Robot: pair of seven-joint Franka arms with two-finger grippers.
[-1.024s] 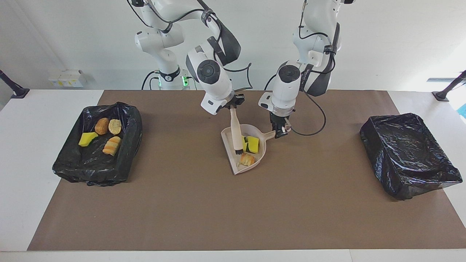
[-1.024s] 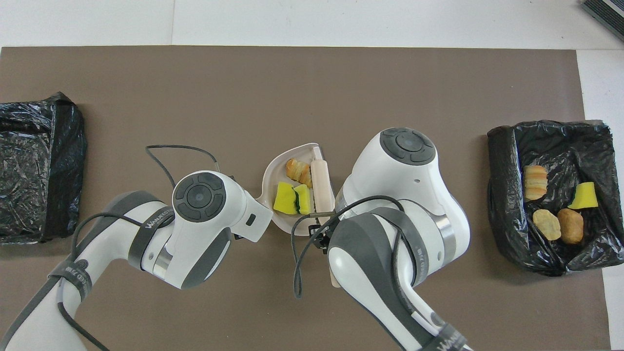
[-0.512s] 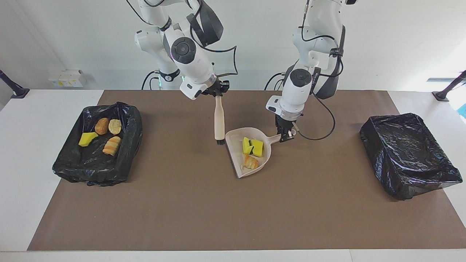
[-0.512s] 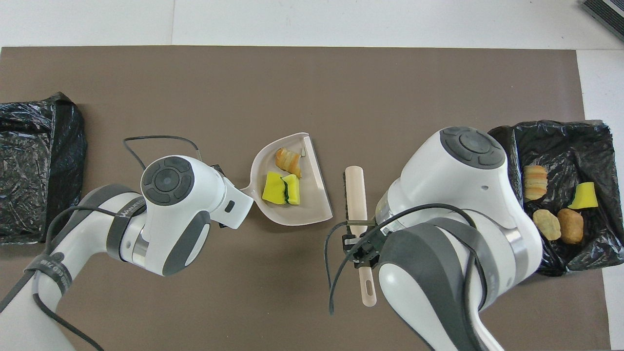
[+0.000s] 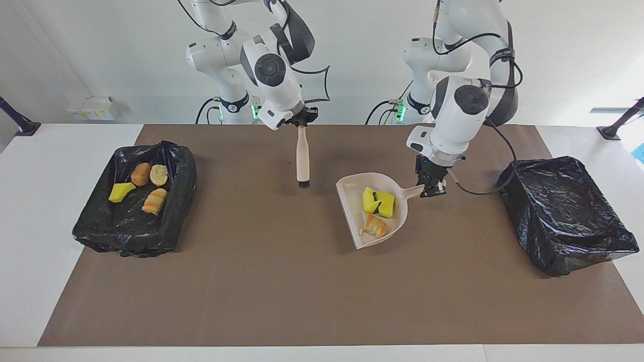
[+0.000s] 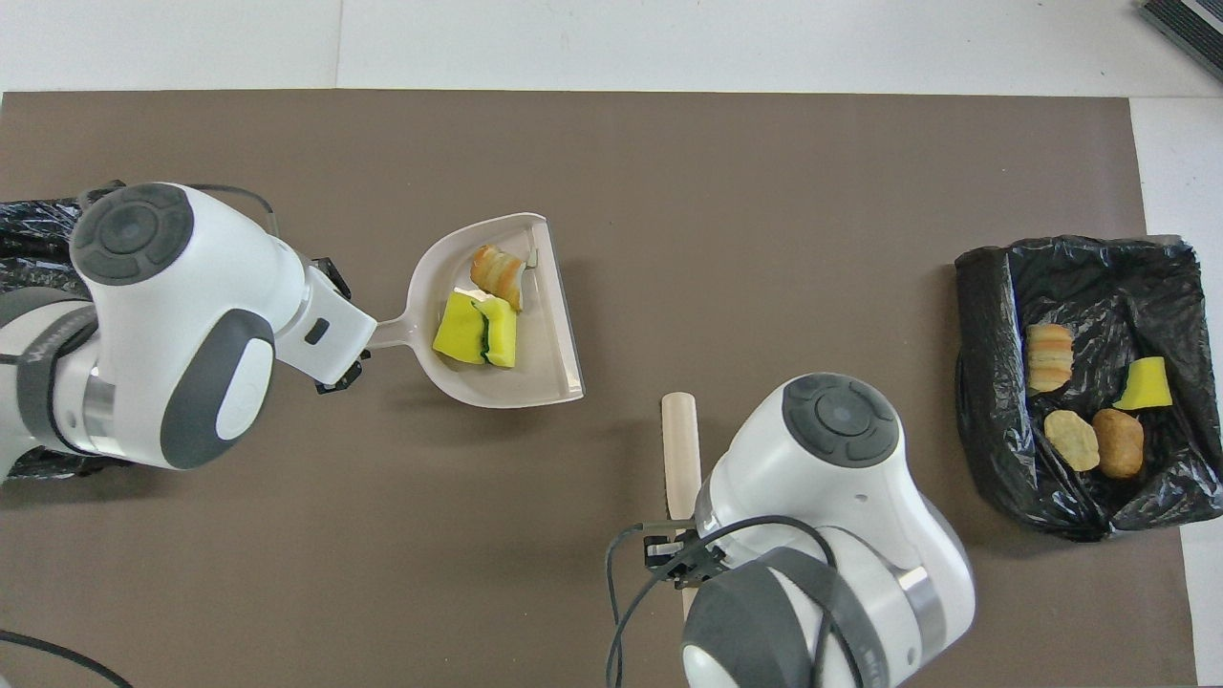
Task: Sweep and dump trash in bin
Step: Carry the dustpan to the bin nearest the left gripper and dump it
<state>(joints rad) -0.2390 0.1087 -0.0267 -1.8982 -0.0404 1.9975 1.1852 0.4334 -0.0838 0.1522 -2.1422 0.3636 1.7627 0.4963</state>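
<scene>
The left hand (image 5: 432, 190) grips the loaded dustpan (image 5: 375, 211) level, seemingly airborne (keeping trash (image 5: 377, 202) aboard), while the right hand (image 5: 302, 119), mid-tabletop, clamps the brush (image 5: 302, 161).

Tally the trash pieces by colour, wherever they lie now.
Yellow sponge chunks: 3, two in the dustpan at and, one in the bin at.
Orange-tan bread lumps: 4, one in the dustpan, three in the bin at.
Total: 7.

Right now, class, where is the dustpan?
In the facing view the dustpan hangs from the left gripper, shut on its handle, over the brown mat between the hanging brush and the empty bin.
</scene>
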